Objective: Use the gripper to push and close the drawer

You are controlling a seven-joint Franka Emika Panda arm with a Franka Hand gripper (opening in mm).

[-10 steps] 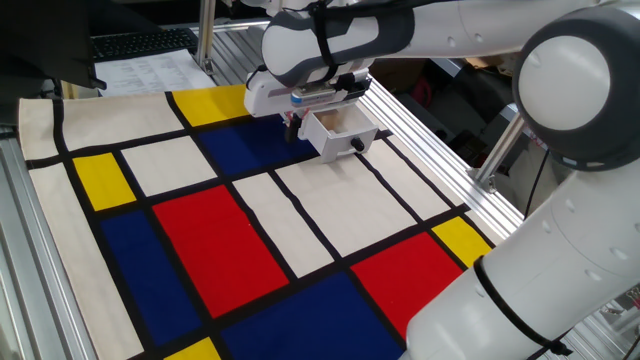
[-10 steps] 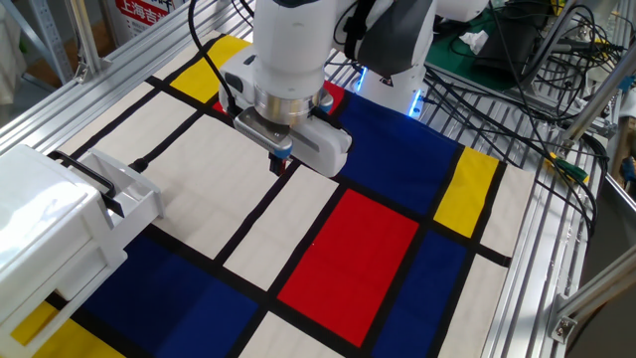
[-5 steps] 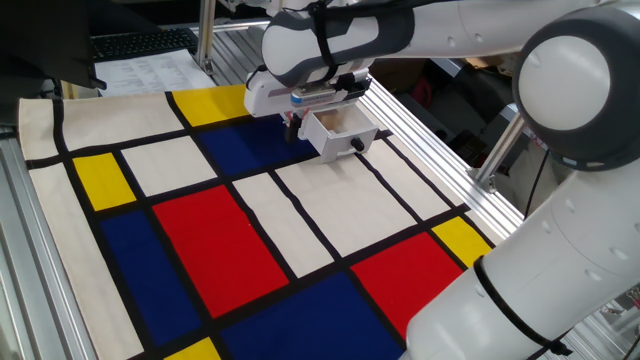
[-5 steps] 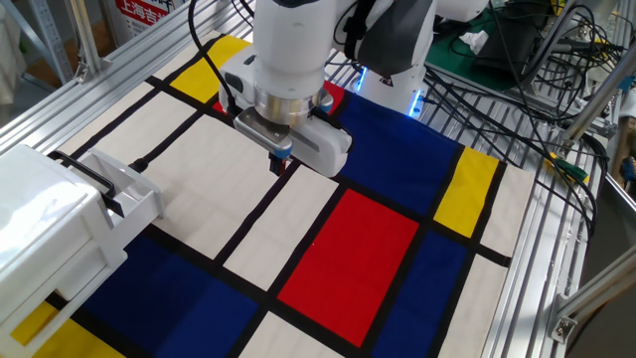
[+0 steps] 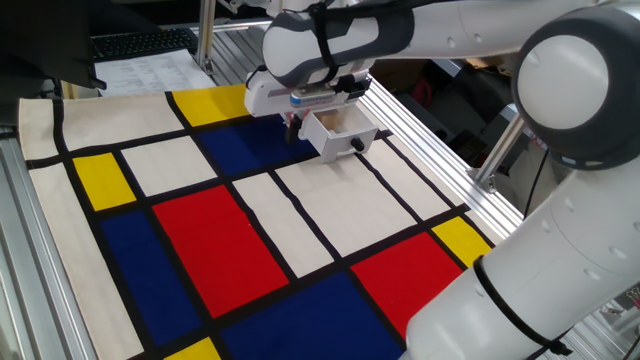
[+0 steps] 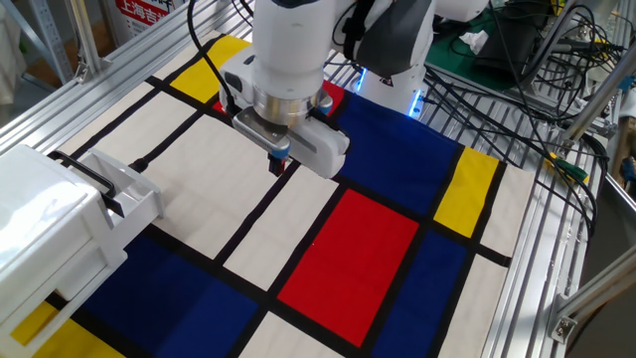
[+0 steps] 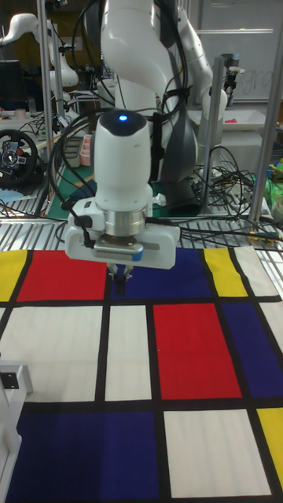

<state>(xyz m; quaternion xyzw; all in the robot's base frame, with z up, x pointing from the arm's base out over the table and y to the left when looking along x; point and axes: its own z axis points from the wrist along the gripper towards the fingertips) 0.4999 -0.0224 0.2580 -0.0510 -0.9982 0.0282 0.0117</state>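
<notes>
The drawer (image 6: pixel 127 196) stands pulled out of its white cabinet (image 6: pixel 40 234) at the left of the mat. Its tan inside and small dark knob show in one fixed view (image 5: pixel 338 130). Only a white corner of the drawer (image 7: pixel 9 383) shows at the lower left of the tall fixed view. My gripper (image 6: pixel 280 165) hangs high above the mat, well to the right of the drawer and not touching it. Its short dark fingers are close together with nothing between them. In one fixed view the gripper (image 5: pixel 293 129) overlaps the drawer's left side, and the arm hides the cabinet. The gripper (image 7: pixel 119 280) points straight down.
A mat of red, blue, yellow and white rectangles (image 6: pixel 348 249) covers the table. Aluminium rails (image 6: pixel 556 249) frame it. Cables (image 6: pixel 537 60) lie beyond the right rail. A keyboard and papers (image 5: pixel 140 55) sit past the far left corner. The arm's base (image 7: pixel 149 118) rises behind the mat.
</notes>
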